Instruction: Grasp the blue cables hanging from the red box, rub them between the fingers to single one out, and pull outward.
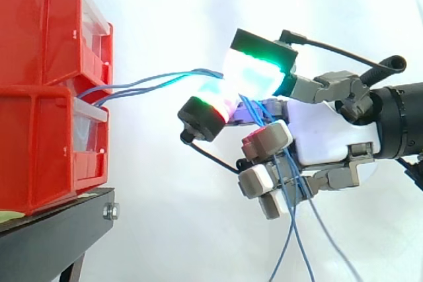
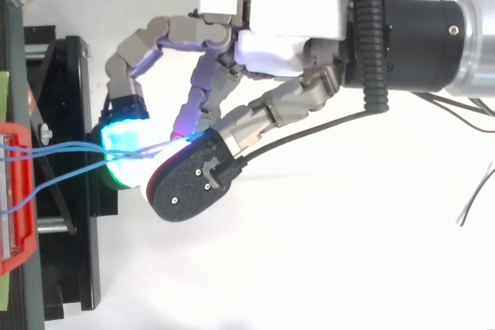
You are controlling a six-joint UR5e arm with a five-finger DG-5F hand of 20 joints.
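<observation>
Now, blue cables (image 1: 135, 86) lead out of the lower red bin (image 1: 46, 153) — fingers (image 1: 254, 74) clamped on them.

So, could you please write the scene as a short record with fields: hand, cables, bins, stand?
hand: robot hand, glowing pads pinching the cables
cables: thin blue cables, running from the bins to the pads, loose ends hanging below the hand
bins: two red plastic bins, stacked
stand: black stand under the bins
background: white curtain
</observation>
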